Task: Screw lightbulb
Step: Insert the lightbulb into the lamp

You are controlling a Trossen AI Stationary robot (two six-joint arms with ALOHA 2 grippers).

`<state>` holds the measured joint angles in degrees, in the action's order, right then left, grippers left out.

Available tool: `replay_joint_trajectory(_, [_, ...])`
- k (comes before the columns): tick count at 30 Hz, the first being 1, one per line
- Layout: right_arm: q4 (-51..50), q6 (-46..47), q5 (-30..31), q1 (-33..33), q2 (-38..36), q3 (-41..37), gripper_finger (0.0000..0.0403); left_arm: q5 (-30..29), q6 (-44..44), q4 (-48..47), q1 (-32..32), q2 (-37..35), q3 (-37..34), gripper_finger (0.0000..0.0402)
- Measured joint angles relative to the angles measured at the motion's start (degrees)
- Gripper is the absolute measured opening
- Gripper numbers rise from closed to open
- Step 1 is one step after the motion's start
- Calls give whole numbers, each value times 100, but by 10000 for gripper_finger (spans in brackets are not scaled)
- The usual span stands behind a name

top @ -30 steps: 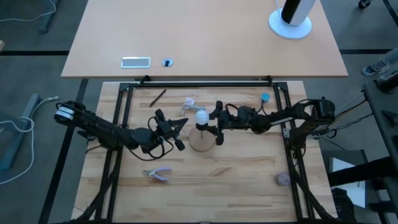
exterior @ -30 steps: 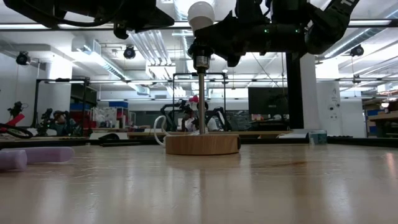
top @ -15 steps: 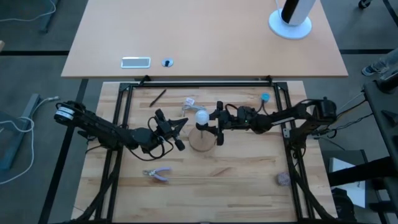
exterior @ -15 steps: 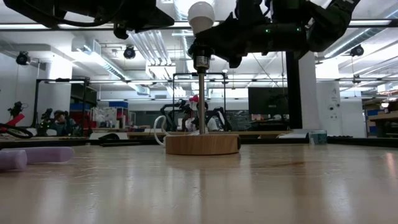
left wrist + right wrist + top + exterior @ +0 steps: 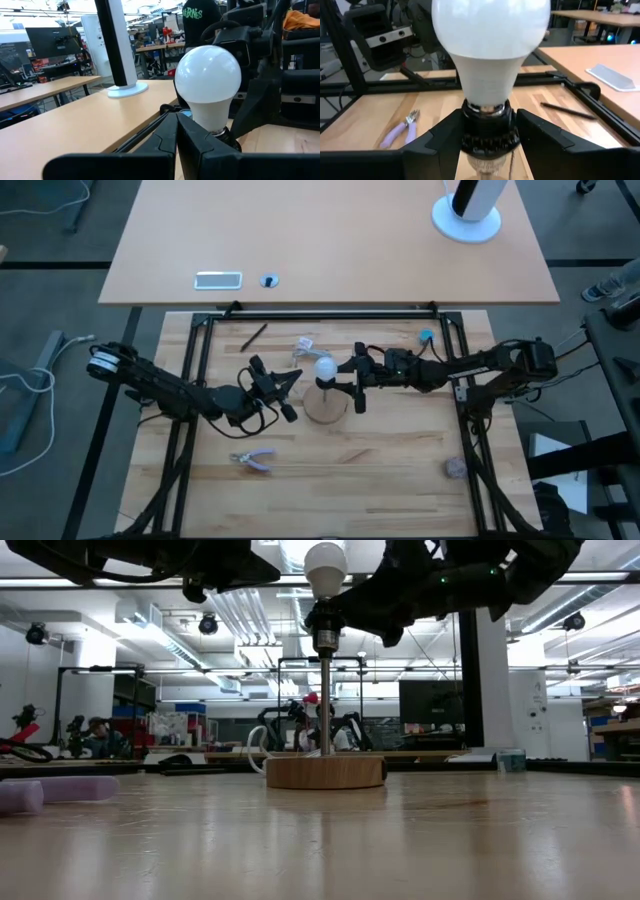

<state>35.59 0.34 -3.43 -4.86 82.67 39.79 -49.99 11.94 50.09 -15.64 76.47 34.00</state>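
The lightbulb point(image 5: 324, 367) stands upright in its dark socket point(image 5: 486, 131) atop a thin post rising from the round wooden disc point(image 5: 325, 771) on the worktop point(image 5: 380, 460). My right pincer point(image 5: 351, 382) sits beside the socket, its fingers point(image 5: 432, 138) spread apart on either side of the socket and not visibly pressing on it. My left pincer point(image 5: 279, 394) hovers just beside the bulb on the opposite side, fingers parted, holding nothing. Purple-handled pliers point(image 5: 252, 460) lie on the worktop near the front, well apart from the disc.
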Motion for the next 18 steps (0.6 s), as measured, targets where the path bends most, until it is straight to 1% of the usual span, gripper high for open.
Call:
replay_joint_trajectory(5, [-371, -1, 30, 9, -269, -9, 181, 2, 0, -1, 0, 0, 0, 0])
replay_joint_trajectory(12, [-1465, -70, 121, 11, -797, -9, 181, 2, -35, -3, -1, -1, 0, 0])
replay_joint_trajectory(14, [-1907, -87, 393, 13, -976, -9, 181, 0, 50, -15, -39, -26, 0, 0])
replay_joint_trajectory(16, [-2306, -90, 798, 13, -1197, -9, 181, 1, 166, -8, -110, -83, 0, 0])
replay_joint_trajectory(18, [-2484, -87, 1117, 9, -1383, -9, 181, 3, 254, -82, -174, -180, 0, 0])
